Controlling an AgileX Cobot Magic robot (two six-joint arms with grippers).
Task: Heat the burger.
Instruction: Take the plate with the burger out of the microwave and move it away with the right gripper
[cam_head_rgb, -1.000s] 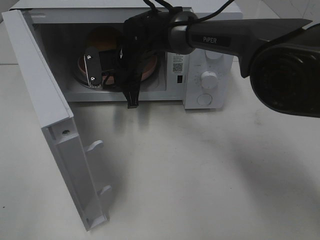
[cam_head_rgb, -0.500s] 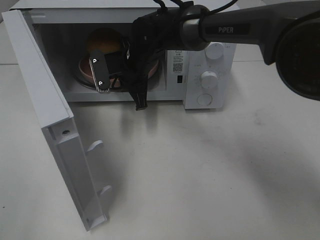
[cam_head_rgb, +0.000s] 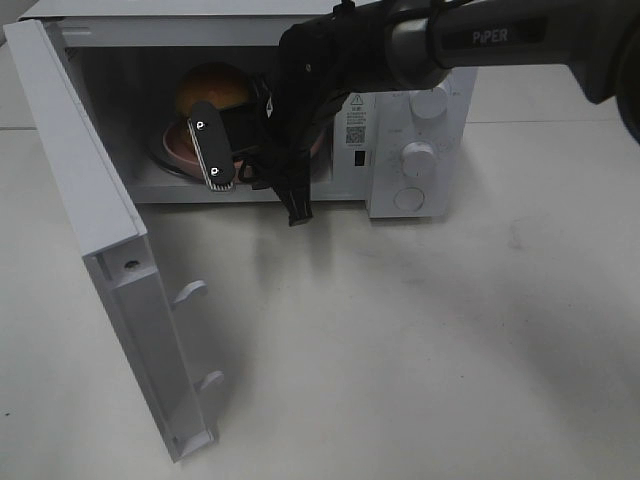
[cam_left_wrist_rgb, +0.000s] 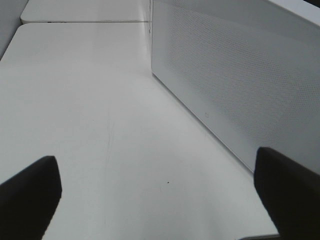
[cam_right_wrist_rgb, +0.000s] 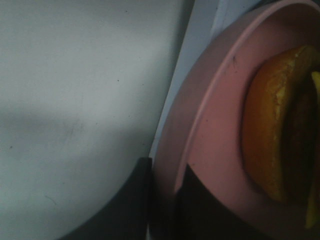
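Note:
The burger (cam_head_rgb: 212, 88) with its golden-brown bun lies on a pink plate (cam_head_rgb: 183, 140) inside the open white microwave (cam_head_rgb: 420, 195). My right gripper (cam_head_rgb: 215, 160) reaches into the cavity from the right and is shut on the plate's near rim. In the right wrist view, the two dark fingers (cam_right_wrist_rgb: 137, 200) pinch the rim of the pink plate (cam_right_wrist_rgb: 215, 125), and the burger (cam_right_wrist_rgb: 270, 125) sits just beyond them. My left gripper (cam_left_wrist_rgb: 160, 200) stands open over bare table, with nothing between its fingers, beside the microwave's perforated side wall (cam_left_wrist_rgb: 235, 90). It is out of the exterior view.
The microwave door (cam_head_rgb: 80, 200) hangs wide open toward the front left, with its latch hooks (cam_head_rgb: 190, 292) sticking out. Two knobs (cam_head_rgb: 418, 155) are on the panel right of the cavity. The white table (cam_head_rgb: 420, 340) spreads out in front.
The right arm has shifted right and slightly toward the front of the cavity, still gripping the plate. More of the burger's bun now shows behind the gripper.

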